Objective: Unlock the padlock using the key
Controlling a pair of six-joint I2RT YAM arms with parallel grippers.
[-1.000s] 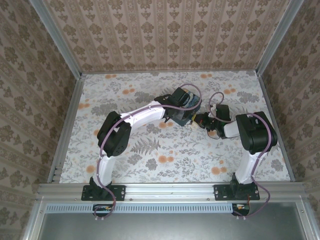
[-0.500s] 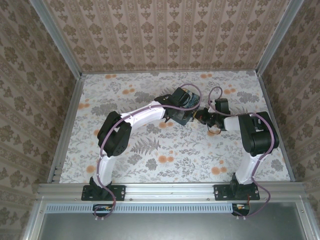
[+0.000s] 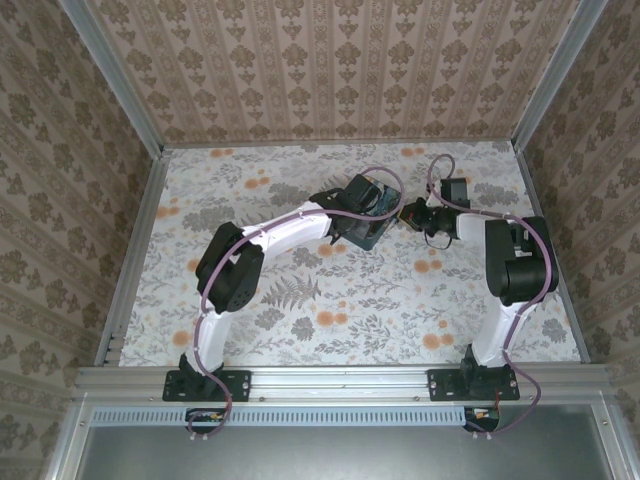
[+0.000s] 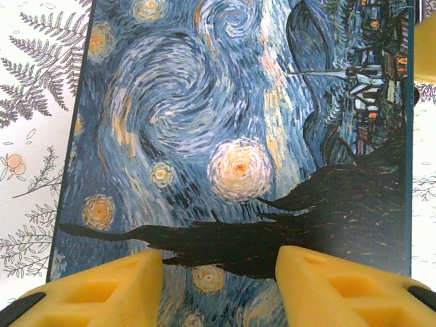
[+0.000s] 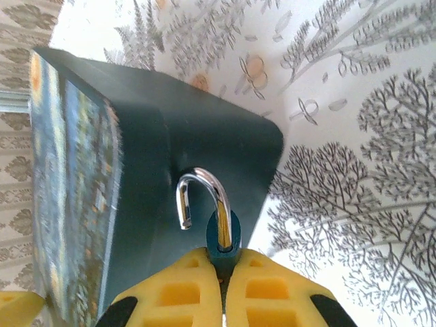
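The small teal padlock [image 5: 223, 238] is pinched between the yellow fingers of my right gripper [image 5: 223, 262], which is shut on its body. Its chrome shackle [image 5: 204, 187] stands swung open, its free end out of the body, just in front of the dark side wall of the night-sky painted box [image 5: 170, 136]. In the top view my right gripper [image 3: 412, 215] sits at the box's right side. My left gripper [image 4: 219, 272] hovers over the box's painted face [image 4: 238, 136] with its jaws apart and nothing between them. The key is out of view.
The box [image 3: 375, 225] lies mid-table on the floral cloth [image 3: 300, 300]. Patterned walls close in the back and both sides, with metal rails [image 3: 135, 250] along the table edges. Open cloth lies in front of and to the left of the box.
My right gripper has swung away from me, toward the back of the table along the box's right side, carrying the padlock. The left arm has stayed where it was.
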